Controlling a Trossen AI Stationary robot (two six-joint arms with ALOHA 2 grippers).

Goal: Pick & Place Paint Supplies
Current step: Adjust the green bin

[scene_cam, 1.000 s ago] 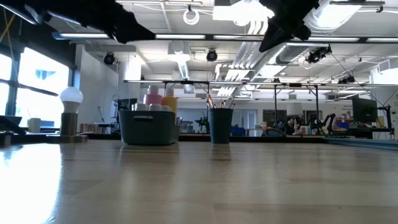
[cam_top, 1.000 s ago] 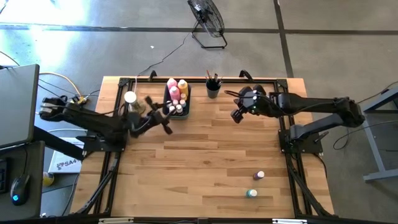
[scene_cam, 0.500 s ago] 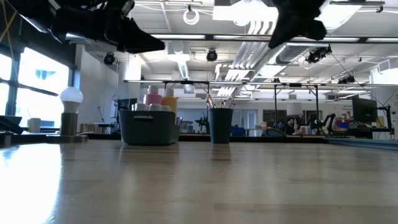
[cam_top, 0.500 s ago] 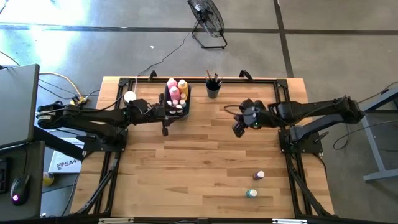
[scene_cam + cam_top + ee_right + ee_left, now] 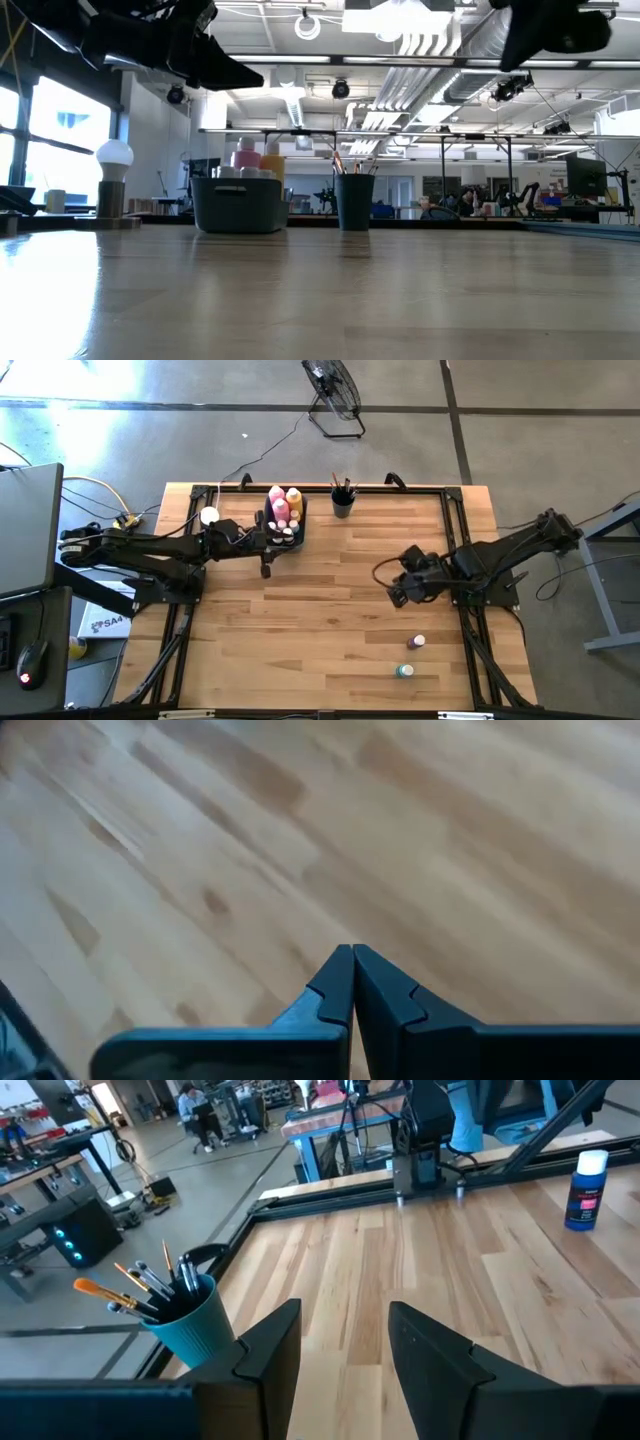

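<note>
A bin is set near the table's far edge, left of centre, with two tall bottles stood in its far end and small bottles in its near end. A cup of brushes is placed just right of the bin. A knob is found left of the bin. Two small bottles are stood well apart from these, near the right front corner.

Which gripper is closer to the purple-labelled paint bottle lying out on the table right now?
Right. The right gripper hangs shut over bare table just short of the purple-labelled paint bottle. The left gripper is far across the table, open and empty, beside the dark bin.
</note>
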